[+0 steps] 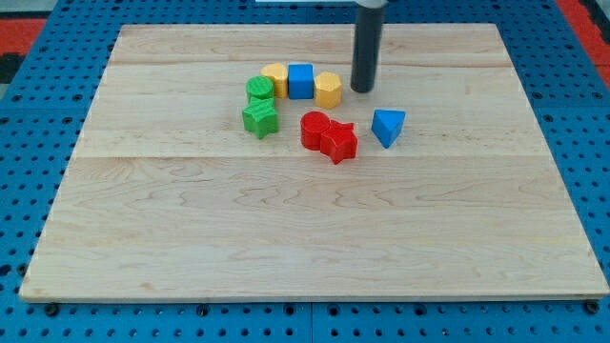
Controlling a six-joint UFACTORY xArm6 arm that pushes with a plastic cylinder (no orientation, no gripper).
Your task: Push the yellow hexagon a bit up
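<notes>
Camera view: wooden counter [191,238], blocks clustered near its top.
Yellow hexagon [328,90]: touching the blue cube [301,81] on its left.
My tip [362,89]: just right of the hexagon.
Gripper: none shows, state cannot be told.

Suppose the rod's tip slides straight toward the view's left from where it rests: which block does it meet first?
Probably the yellow hexagon. My tip sits just to its right, apart from it, at about the same height in the view. The blue cube lies beyond. Depth is hard to judge from one view.
</notes>
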